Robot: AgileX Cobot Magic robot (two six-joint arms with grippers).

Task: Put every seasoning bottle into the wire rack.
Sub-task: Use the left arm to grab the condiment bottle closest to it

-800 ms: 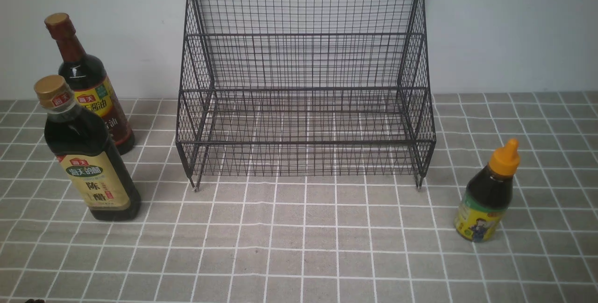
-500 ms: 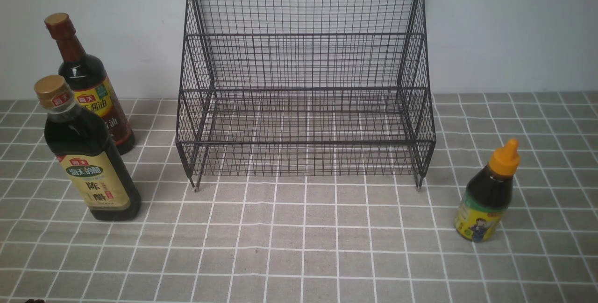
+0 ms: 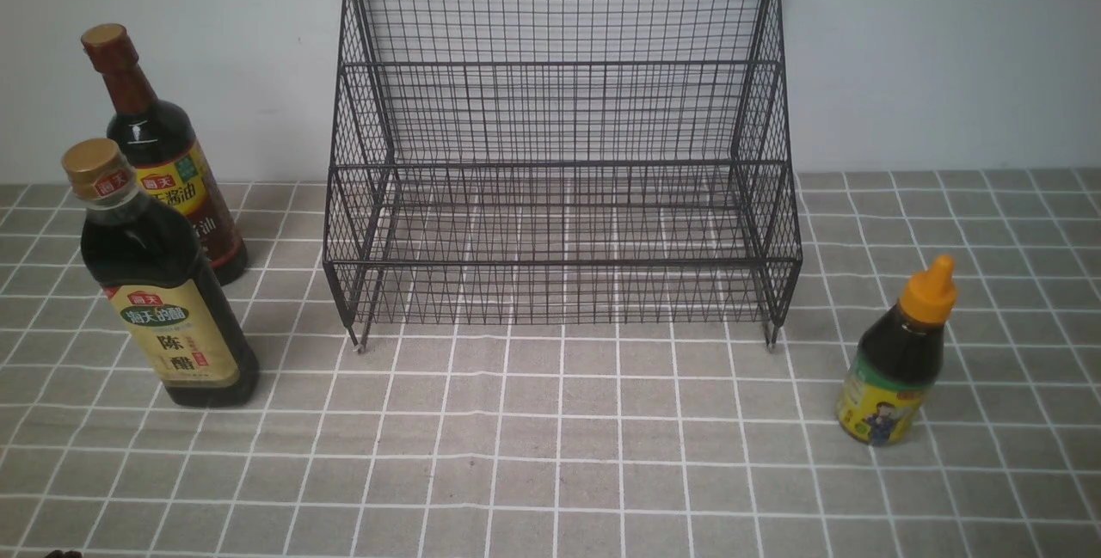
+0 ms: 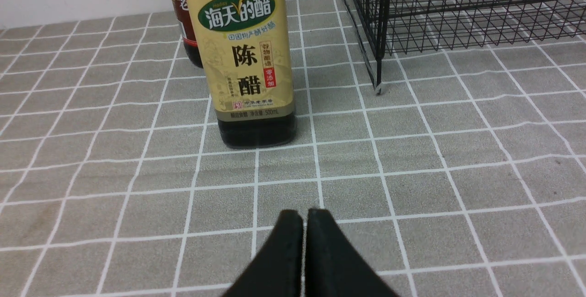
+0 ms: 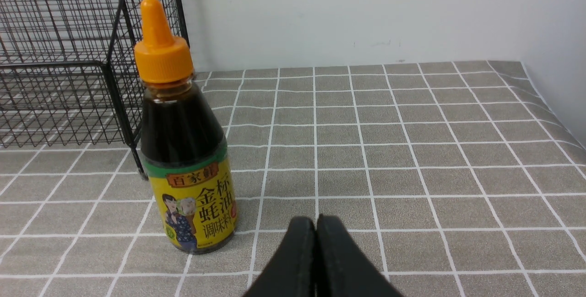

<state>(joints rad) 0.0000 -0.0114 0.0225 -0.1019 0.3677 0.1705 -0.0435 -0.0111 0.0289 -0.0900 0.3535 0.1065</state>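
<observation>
The black wire rack [image 3: 559, 154] stands empty against the back wall. Left of it stand the wide gold-capped bottle [image 3: 159, 283] with a beige label and, behind it, the tall slim brown-capped bottle [image 3: 163, 158]. The small orange-nozzled bottle [image 3: 903, 356] with a yellow label stands right of the rack. My left gripper [image 4: 304, 214] is shut and empty, short of the gold-capped bottle [image 4: 247, 54]. My right gripper [image 5: 316, 220] is shut and empty, beside the orange-nozzled bottle [image 5: 181, 132]. Neither gripper shows in the front view.
A grey tablecloth [image 3: 559, 446] with a white grid covers the table. A pale wall [image 3: 946, 51] runs behind the rack, and a side wall [image 5: 563, 36] closes the table's right end. The rack's corner post and foot [image 4: 379, 59] stand near the gold-capped bottle.
</observation>
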